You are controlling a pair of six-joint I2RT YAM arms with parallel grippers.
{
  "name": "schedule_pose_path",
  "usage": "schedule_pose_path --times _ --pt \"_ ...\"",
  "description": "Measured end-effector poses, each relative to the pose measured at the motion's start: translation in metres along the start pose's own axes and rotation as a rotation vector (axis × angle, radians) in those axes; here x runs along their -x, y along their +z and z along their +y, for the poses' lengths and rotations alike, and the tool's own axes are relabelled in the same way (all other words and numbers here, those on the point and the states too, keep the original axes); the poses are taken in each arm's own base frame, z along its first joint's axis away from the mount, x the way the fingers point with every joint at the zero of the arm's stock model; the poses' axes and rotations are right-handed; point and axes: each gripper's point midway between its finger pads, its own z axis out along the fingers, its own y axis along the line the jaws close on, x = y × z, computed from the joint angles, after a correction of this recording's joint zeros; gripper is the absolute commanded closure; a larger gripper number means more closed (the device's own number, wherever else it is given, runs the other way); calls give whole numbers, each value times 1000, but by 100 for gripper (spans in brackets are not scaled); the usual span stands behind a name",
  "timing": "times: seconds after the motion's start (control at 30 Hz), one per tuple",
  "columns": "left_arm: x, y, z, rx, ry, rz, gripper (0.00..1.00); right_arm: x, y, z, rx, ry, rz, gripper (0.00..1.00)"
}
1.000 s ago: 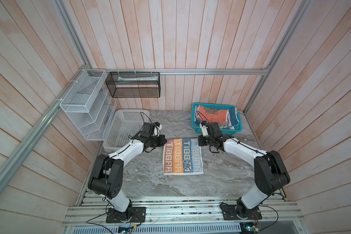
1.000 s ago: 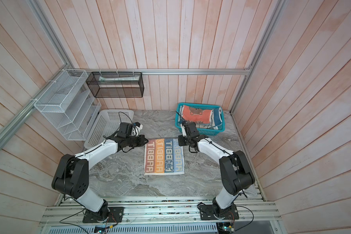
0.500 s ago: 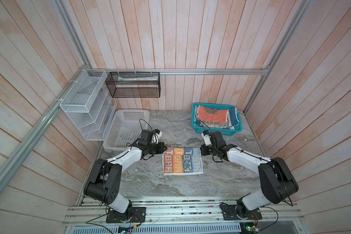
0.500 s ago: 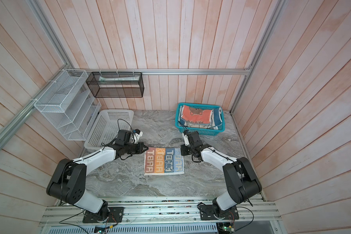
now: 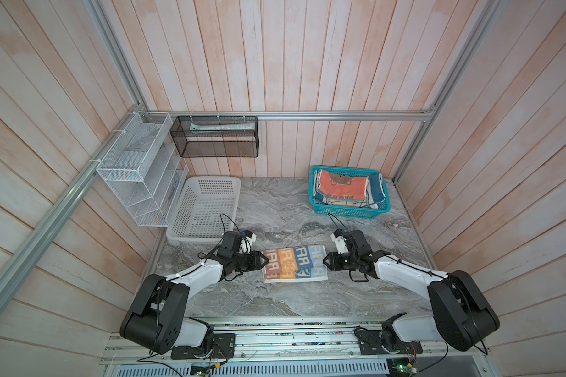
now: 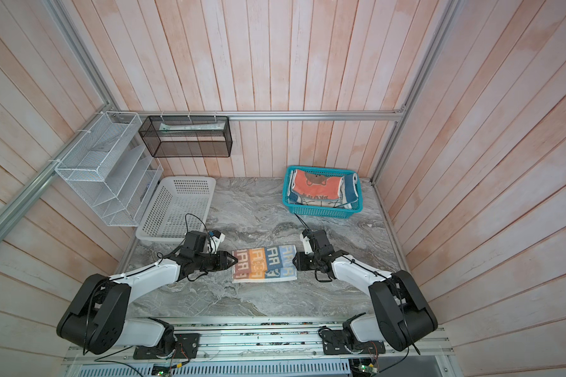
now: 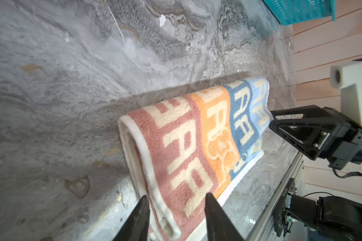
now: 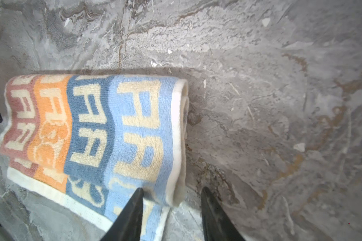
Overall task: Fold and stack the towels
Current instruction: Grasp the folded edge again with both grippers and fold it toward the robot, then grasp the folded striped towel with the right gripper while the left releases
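Note:
The block-lettered blue, orange and cream towel lies folded in half on the marble table, its fold on the far side. My left gripper is open at the towel's left end, its jaws loosely straddling the near corner of the reddish stripe. My right gripper is open at the right end, with the light blue corner lying between its jaws. More towels sit folded in the teal basket, a coral-orange one with a bear on top.
A white plastic basket stands tilted at the back left. Above it hang a white wire rack and a black mesh bin on the wall. The metal rail runs along the table's front edge.
Both grippers carried the towel's far corners toward the front, folding it in half. Both were shut on the corners before; now they have opened and the cloth lies loose.

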Motion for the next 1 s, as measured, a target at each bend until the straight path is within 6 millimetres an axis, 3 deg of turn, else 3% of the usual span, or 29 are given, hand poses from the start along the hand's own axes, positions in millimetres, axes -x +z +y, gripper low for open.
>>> schedule_pose_path --times 0.17,0.43,0.63,0.73,0.87,1.0 --pt "4 -1 -3 -15 -34 -21 56 8 0 3 2 11 -7 54" --pt "-7 6 -7 -10 -74 8 53 5 19 -2 -13 33 54 57" --pt "-22 14 -1 23 -111 39 55 4 19 1 2 48 59 86" --pt "-31 15 6 39 -135 48 71 4 18 2 8 49 58 98" --pt "-32 12 6 40 -145 42 96 6 15 5 19 44 52 100" --pt "-23 2 -4 22 -125 1 100 11 7 10 28 41 42 100"
